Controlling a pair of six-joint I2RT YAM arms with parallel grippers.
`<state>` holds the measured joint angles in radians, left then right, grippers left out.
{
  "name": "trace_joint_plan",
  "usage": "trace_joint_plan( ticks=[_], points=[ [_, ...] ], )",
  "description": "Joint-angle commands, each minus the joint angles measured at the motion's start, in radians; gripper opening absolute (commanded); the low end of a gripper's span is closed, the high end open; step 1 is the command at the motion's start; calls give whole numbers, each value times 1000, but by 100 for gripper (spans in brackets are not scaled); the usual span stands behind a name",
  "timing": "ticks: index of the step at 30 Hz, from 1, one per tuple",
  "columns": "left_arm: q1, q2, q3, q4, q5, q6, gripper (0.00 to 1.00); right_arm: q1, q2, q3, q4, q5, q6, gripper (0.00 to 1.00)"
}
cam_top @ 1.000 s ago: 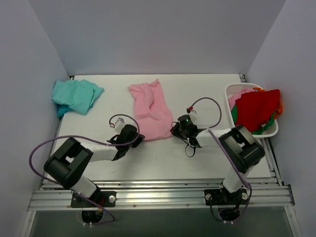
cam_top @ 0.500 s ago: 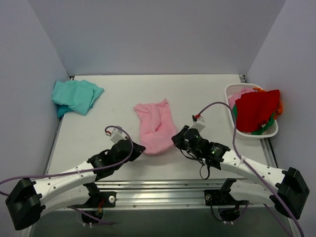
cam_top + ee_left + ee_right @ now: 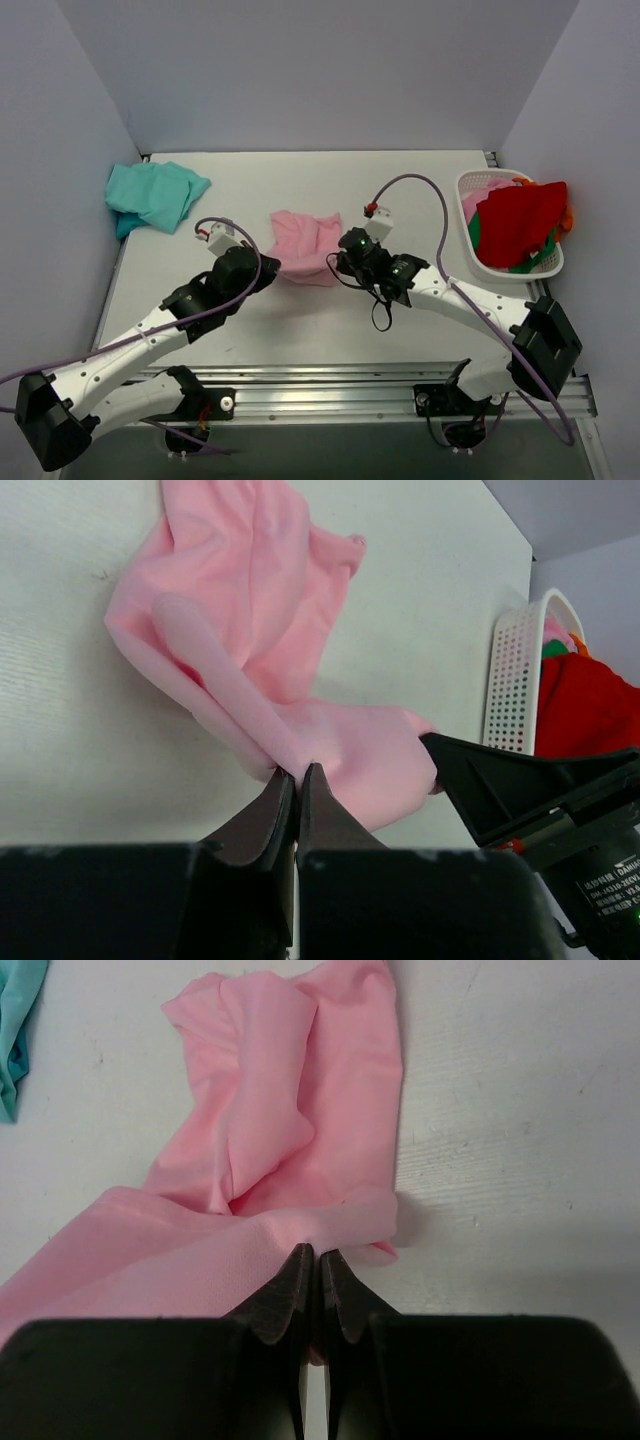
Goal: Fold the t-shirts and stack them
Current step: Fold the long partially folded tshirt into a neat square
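Mid bench (image 3: pixel 400 190): pink t-shirt (image 3: pixel 305 255), bunched, stretching away toward the far edge. Near hem pinched tight in left gripper (image 3: pixel 264 270) and right gripper (image 3: pixel 345 262), seemingly level. Teal t-shirt (image 3: pixel 152 195) well apart, far-left corner.

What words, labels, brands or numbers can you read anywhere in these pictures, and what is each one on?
White print on the right arm's black housing, left wrist view: too small and cut off to read.
Pink t-shirt, teal t-shirt, white basket: no text shows.
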<state>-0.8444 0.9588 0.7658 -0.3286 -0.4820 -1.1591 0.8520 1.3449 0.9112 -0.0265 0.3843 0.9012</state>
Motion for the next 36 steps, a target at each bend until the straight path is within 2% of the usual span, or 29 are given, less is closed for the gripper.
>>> trace_joint_plan(
  ticks=[1, 5, 13, 15, 18, 19, 20, 21, 22, 23, 24, 25, 27, 28, 29, 32, 36],
  points=[
    [70, 43, 52, 3, 44, 88, 4, -37, 57, 84, 17, 25, -48, 0],
    [201, 106, 59, 84, 143, 124, 5, -86, 161, 155, 17, -12, -71, 0],
    [337, 326, 136, 225, 276, 194, 4, -156, 324, 296, 71, -70, -114, 0],
    [370, 383, 161, 269, 296, 217, 4, -189, 408, 366, 71, -85, -130, 0],
    [418, 539, 256, 378, 301, 252, 4, -260, 566, 521, 71, -128, -140, 0],
    [464, 652, 297, 388, 306, 254, 8, -280, 617, 582, 60, -145, -160, 0],
    [494, 726, 408, 411, 347, 262, 8, -301, 739, 660, 34, -151, -163, 1],
    [523, 798, 481, 413, 393, 268, 9, -324, 810, 849, -13, -174, -174, 7],
    [575, 959, 563, 386, 496, 274, 26, -365, 874, 949, -95, -189, -186, 42],
    [594, 1045, 763, 341, 557, 285, 38, -385, 992, 1053, -145, -199, -185, 64],
    [605, 1114, 867, 262, 588, 291, 46, -404, 1035, 1143, -191, -244, -186, 80],
    [614, 1224, 959, 140, 614, 305, 50, -425, 1056, 1240, -231, -261, -185, 100],
    [636, 1264, 1061, 111, 625, 308, 64, -432, 1004, 1218, -184, -260, -191, 100],
    [643, 1240, 1049, 153, 625, 308, 70, -430, 963, 1107, -143, -254, -196, 100],
    [657, 1214, 1006, 177, 608, 311, 85, -429, 859, 1036, -101, -248, -199, 100],
    [680, 1120, 972, 183, 582, 318, 93, -429, 675, 817, 9, -243, -200, 100],
    [714, 1029, 984, 79, 565, 328, 94, -416, 486, 634, 74, -225, -209, 100]
  ],
)
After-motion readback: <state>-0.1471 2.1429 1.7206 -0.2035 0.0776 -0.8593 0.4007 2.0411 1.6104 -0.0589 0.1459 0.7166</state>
